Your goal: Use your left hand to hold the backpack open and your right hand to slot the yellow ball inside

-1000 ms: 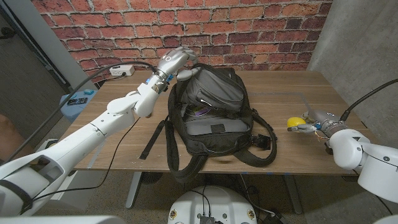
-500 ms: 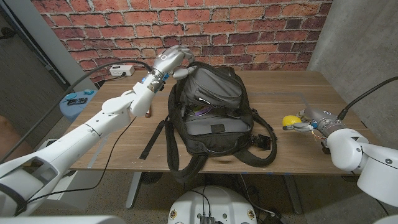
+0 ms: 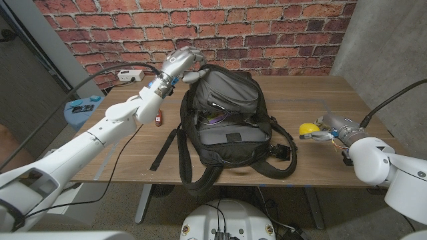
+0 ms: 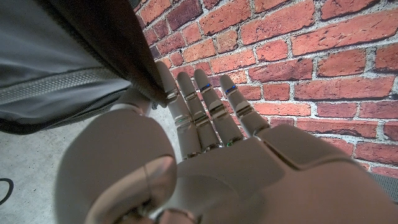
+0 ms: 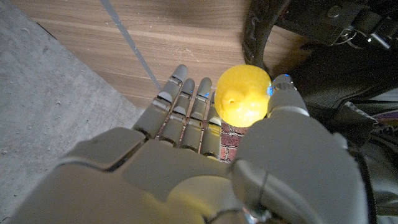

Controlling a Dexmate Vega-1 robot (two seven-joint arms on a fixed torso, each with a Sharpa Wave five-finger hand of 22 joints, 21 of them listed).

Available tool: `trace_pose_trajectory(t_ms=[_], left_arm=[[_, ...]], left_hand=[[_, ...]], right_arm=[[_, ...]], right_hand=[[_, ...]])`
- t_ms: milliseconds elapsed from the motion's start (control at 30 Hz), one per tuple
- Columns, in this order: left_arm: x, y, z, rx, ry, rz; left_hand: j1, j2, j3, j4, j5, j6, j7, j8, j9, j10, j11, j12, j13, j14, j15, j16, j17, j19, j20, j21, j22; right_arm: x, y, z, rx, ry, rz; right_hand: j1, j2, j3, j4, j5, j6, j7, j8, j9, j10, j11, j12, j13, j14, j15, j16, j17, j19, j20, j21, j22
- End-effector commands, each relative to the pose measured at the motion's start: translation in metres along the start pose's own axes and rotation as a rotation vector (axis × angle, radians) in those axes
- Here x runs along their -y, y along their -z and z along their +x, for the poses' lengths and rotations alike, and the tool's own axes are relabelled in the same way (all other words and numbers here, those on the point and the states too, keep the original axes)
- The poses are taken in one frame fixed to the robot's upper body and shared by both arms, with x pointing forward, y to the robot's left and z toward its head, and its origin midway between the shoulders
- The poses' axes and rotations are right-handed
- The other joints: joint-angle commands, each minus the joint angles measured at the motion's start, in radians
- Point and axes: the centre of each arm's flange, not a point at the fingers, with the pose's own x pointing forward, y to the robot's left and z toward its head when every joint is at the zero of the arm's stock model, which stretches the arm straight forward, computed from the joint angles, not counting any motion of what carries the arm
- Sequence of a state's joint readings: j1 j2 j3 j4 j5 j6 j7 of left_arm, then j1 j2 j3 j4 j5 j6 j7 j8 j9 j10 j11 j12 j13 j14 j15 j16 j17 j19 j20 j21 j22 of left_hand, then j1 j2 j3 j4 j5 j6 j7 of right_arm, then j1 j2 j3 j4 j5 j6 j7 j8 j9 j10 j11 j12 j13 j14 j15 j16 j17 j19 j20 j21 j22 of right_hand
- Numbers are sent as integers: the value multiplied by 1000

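Standing at centre frame in the head view, a black and grey fabric backpack (image 3: 227, 127) on the wooden table (image 3: 313, 97), long axis running from the top handle at upper centre down to the straps trailing over the near table edge; main zip gaping, a dark inner panel and a hint of purple showing inside. Gripping the dark fabric at the bag's top, upper left of centre, the left hand (image 3: 179, 63), glossy white-grey plastic with jointed fingers; in the left wrist view the same left hand (image 4: 186, 155) has a fold of the backpack (image 4: 74, 56) caught between thumb and fingers, the other fingers reaching straight out toward the red brick wall (image 4: 298, 50). At right of frame, just beside the bag's lower strap, the right hand (image 3: 328, 131) pinching the yellow ball (image 3: 307, 128). In the right wrist view, a smooth, round yellow ball (image 5: 242, 94) clamped between thumb and fingertips of the right hand (image 5: 205, 162), above wood grain, with black webbing and buckles of the backpack (image 5: 323, 56) close by. Lying at left on the table, a small red object (image 3: 159, 121) and a black cable (image 3: 130, 140).
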State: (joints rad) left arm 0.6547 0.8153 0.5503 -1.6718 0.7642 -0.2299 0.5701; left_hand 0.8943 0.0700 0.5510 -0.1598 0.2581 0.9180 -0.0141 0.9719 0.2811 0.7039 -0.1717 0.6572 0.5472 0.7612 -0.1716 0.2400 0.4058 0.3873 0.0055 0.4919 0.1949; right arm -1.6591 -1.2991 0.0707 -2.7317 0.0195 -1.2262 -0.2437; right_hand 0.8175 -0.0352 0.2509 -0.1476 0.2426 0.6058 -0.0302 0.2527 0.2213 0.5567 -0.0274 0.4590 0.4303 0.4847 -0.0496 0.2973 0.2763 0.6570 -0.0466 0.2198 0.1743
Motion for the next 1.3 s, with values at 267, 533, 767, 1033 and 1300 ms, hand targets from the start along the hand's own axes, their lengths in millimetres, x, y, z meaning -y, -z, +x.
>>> trace_pose_trajectory(t_ms=[267,533,767,1033,1300], left_arm=[[3,2,1,-4,-1,-12],[6,2,1,-7,-7,-25],[7,2,0,-7,-15,-29],[7,4,-4,-22,-21,-29],[5,7,-6,-30,-25,-24]], left_hand=[[7,7,-7,-1,4,-6,0,6,0,25,-21,-2,1,5,0,-2,2,-8,-4,7,4],[6,8,-8,0,3,-7,-1,5,-3,25,-22,-2,2,5,0,-2,4,-9,-4,7,3],[7,9,-8,-1,3,-7,-3,6,-4,25,-22,-3,3,5,0,-3,4,-10,-4,8,3],[6,9,-9,-1,3,-9,-1,8,-3,26,-21,-3,4,5,-1,-3,5,-10,-4,9,3],[8,9,-8,-2,3,-9,-1,9,-4,27,-20,-3,4,5,0,-4,5,-10,-4,10,3]], right_arm=[[1,-14,-12,26,-18,1],[2,-26,-18,54,-23,5],[5,-38,-20,105,-31,25],[7,-54,-18,176,-31,30],[10,-64,-14,233,-41,55]], right_hand=[[15,1,-7,1,-6,12,0,4,5,19,-2,8,-1,14,-88,10,4,6,0,1,6],[17,0,-9,1,-8,15,1,3,5,22,-2,9,-3,15,-88,9,4,6,0,0,6],[19,3,-10,1,-8,18,1,2,5,24,-2,9,-4,16,-88,9,4,6,-1,-1,6],[22,4,-11,1,-10,23,2,2,5,25,-1,9,-5,15,-88,8,4,5,-1,-2,6],[26,6,-12,0,-11,26,2,1,5,29,-2,10,-7,15,-87,8,4,4,0,-4,6]])
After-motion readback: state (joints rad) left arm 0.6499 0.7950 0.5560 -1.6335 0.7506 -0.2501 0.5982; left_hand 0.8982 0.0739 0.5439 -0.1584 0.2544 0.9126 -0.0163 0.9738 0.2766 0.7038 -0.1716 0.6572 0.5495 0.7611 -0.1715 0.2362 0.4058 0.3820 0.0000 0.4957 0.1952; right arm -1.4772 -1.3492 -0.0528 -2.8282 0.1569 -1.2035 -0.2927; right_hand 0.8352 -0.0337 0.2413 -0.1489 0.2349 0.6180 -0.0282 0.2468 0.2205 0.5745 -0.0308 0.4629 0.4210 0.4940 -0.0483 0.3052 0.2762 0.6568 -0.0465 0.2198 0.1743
